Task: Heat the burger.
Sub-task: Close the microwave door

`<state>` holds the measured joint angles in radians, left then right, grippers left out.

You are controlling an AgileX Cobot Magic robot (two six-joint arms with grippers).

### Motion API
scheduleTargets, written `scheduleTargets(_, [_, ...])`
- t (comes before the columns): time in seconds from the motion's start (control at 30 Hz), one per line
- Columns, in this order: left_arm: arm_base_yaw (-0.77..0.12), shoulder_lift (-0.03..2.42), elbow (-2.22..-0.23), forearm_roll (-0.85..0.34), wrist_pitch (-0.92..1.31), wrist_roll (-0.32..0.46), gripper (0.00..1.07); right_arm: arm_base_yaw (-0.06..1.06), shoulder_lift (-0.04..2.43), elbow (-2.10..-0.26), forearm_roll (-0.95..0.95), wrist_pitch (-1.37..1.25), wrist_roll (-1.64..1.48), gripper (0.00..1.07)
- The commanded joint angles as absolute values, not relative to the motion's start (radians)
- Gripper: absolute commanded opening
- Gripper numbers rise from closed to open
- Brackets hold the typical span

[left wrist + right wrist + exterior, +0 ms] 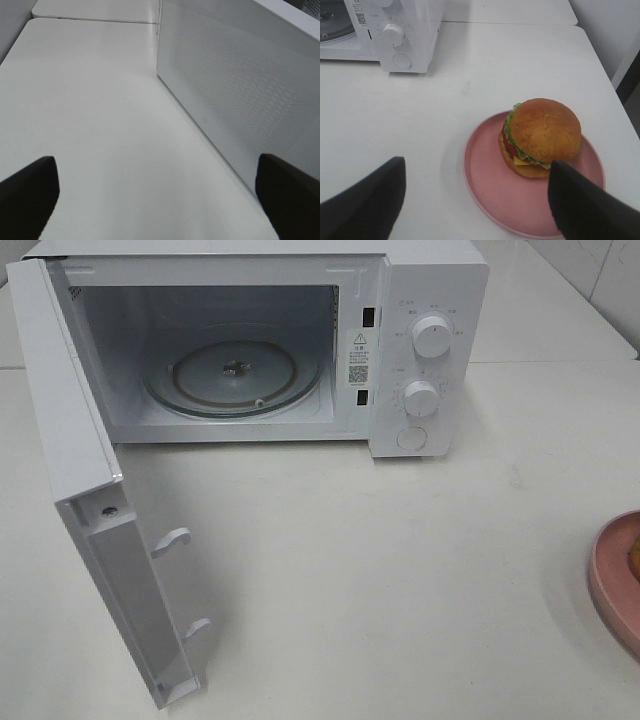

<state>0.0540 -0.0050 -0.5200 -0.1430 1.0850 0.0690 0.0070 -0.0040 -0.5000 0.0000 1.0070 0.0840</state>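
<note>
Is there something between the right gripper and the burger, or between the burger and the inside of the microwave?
Nothing visible. The open right gripper hangs above the burger on its pink plate, with nothing between them. The microwave door is swung open, the glass turntable is bare, and the table between is clear.

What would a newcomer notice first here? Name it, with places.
The white microwave at the table's back, door swung wide open and its glass turntable bare. Then the burger on a pink plate at the table's right edge, just ahead of the open right tool.

High view overlooks microwave [250, 350]; right wrist shares its knobs [394, 35]
</note>
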Motion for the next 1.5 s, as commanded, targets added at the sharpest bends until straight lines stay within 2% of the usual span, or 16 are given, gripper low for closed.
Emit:
scheduleTargets(0.03, [0.056,-0.021,-0.519,-0.163,1.073,0.064,1.00,0.001,-0.030,-0.497,0.000,0.993,0.066,0.76])
scheduleTargets(0.37, [0.056,-0.021,-0.519,-0.161,1.068,0.058,0.99,0.001,-0.030,-0.497,0.000,0.993,0.066,0.76])
scheduleTargets(0.63, [0.056,0.024,-0.559,-0.156,0.940,0.054,0.82,0.001,-0.030,-0.497,0.000,0.993,0.066,0.76])
scheduleTargets(0.7, [0.056,0.090,-0.559,-0.154,0.924,0.054,0.67,0.001,-0.030,-0.497,0.000,0.993,0.066,0.76])
scheduleTargets(0.73, [0.056,0.090,-0.559,-0.154,0.924,0.054,0.67,0.001,-0.030,-0.497,0.000,0.993,0.066,0.76])
scheduleTargets(0.77, [0.056,0.138,-0.559,-0.154,0.914,0.054,0.53,0.001,-0.030,-0.497,0.000,0.993,0.066,0.76])
scheduleTargets(0.83, [0.056,0.193,-0.559,-0.154,0.896,0.054,0.47,0.001,-0.030,-0.497,0.000,0.993,0.066,0.76])
scheduleTargets(0.9, [0.056,0.267,-0.559,-0.158,0.862,0.054,0.19,0.001,-0.030,-0.497,0.000,0.993,0.066,0.76])
scheduleTargets(0.93, [0.056,0.267,-0.559,-0.158,0.862,0.054,0.19,0.001,-0.030,-0.497,0.000,0.993,0.066,0.76])
scheduleTargets(0.97, [0.056,0.286,-0.559,-0.160,0.851,0.054,0.13,0.001,-0.030,-0.497,0.000,0.993,0.066,0.76])
scheduleTargets(1.0, [0.056,0.331,-0.559,-0.161,0.821,0.054,0.00,0.001,-0.030,-0.497,0.000,0.993,0.066,0.76])
scheduleTargets(1.27, [0.056,0.417,-0.516,-0.176,0.645,0.079,0.00,0.001,-0.030,-0.497,0.000,0.993,0.066,0.76])
scheduleTargets(1.37, [0.056,0.435,-0.486,-0.210,0.560,0.129,0.00,0.001,-0.030,-0.497,0.000,0.993,0.066,0.76])
scheduleTargets(1.4, [0.056,0.446,-0.454,-0.246,0.487,0.183,0.00,0.001,-0.030,-0.497,0.000,0.993,0.066,0.76])
scheduleTargets(1.47, [0.056,0.451,-0.435,-0.268,0.453,0.205,0.00,0.001,-0.030,-0.497,0.000,0.993,0.066,0.76])
scheduleTargets(1.5, [0.056,0.466,-0.400,-0.315,0.371,0.256,0.00,0.001,-0.030,-0.497,0.000,0.993,0.066,0.76])
